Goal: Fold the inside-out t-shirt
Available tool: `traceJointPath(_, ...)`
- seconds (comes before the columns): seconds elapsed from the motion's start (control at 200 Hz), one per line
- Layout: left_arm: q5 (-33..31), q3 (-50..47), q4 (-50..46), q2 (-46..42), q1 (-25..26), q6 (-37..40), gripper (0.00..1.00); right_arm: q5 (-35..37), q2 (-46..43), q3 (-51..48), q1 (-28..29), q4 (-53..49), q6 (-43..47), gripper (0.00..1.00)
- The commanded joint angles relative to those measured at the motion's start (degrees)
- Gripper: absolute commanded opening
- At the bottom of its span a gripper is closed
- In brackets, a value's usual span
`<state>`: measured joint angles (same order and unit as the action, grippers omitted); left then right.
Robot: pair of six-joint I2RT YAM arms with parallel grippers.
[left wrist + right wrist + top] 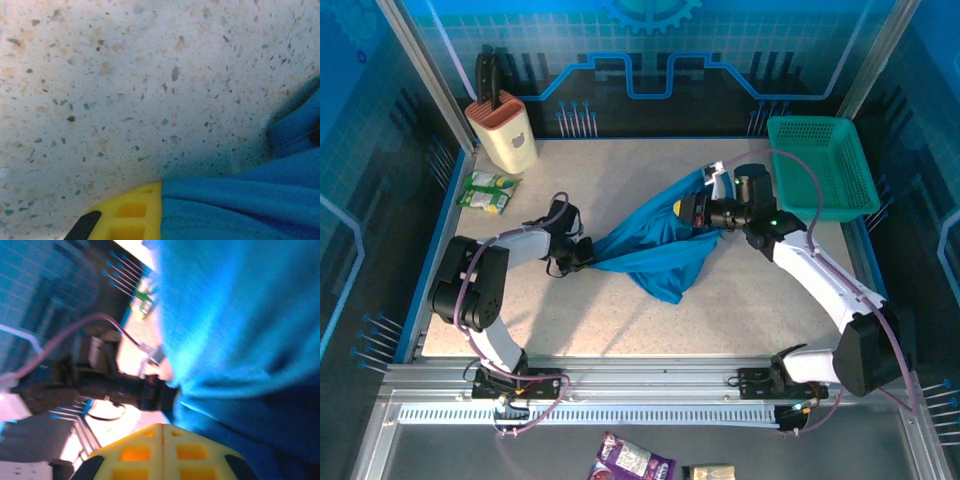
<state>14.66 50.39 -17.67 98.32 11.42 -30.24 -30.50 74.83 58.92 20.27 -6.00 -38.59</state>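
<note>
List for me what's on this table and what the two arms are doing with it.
t-shirt: blue, bunched, strung between both grippers mid-table
left gripper: shut on the t-shirt's left end
right gripper: shut on the t-shirt's right end
basket: green mesh, far right corner, apart from the t-shirt
holder: beige, far left corner
packet: green, beside the holder

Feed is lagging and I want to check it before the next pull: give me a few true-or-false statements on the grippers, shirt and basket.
1. The left gripper and right gripper are both shut on the t-shirt. True.
2. The t-shirt lies in the green basket. False: it is held between the grippers over the table, apart from the basket.
3. The t-shirt is folded flat. False: it is bunched.
4. A utensil holder stands at the far left corner. True.
</note>
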Motion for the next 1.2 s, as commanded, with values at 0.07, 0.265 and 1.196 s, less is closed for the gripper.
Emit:
traceJointPath(0.07,6.67,-5.18,13.66,4.70,-7.30,-6.78,0.00,-8.75,-6.98,-2.21,-5.85,13.78,-10.31,0.00)
traceJointPath(0.265,8.77,-3.78,9.91,2.24,-10.64,-4.53,0.00,2.07,-12.02,1.96,-8.33,-11.68,2.90,0.00)
traceJointPath(1.196,-16.18,37.73,-20.46,9.87,27.74,4.98,0.57,34.52,19.82,-0.97,9.17,-15.51,-0.26,0.59)
